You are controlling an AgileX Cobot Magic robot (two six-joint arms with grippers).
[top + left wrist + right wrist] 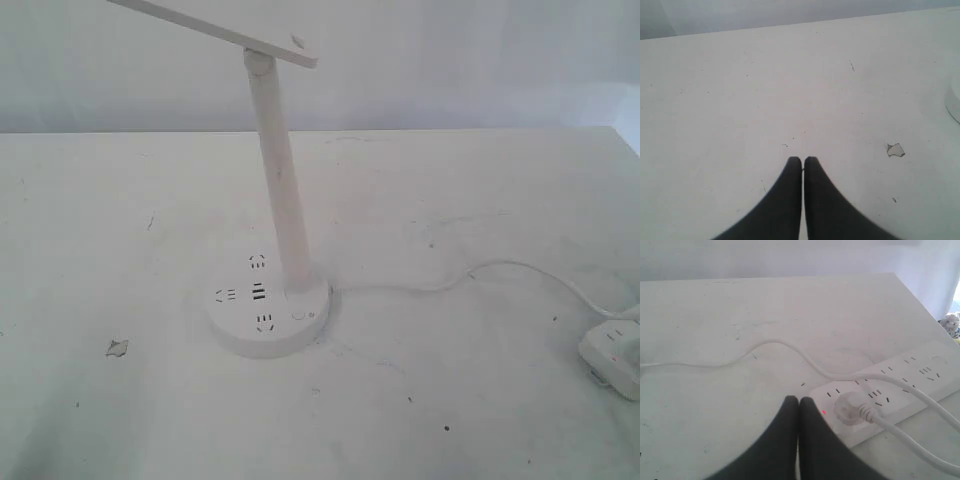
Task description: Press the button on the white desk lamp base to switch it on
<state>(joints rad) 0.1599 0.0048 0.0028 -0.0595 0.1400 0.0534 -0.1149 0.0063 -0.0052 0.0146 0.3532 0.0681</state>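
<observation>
The white desk lamp base [268,318] lies as a round flat disc at the table's middle, its thin stem [282,180] rising to a flat lamp head [225,25]. The small round button [299,317] sits on the disc to the right of its sockets and USB slots. Neither gripper shows in the exterior view. My left gripper [802,160] is shut, dark fingers together over bare table, with a sliver of the base's rim [955,102] at the frame edge. My right gripper [798,400] is shut, beside the power strip.
A white power strip [890,390] with a plugged-in white plug [849,407] lies at the table's right edge; it also shows as the white block [612,358]. A white cord [480,272] runs from the lamp base to it. A chipped paint patch [117,347] marks the table left of the base.
</observation>
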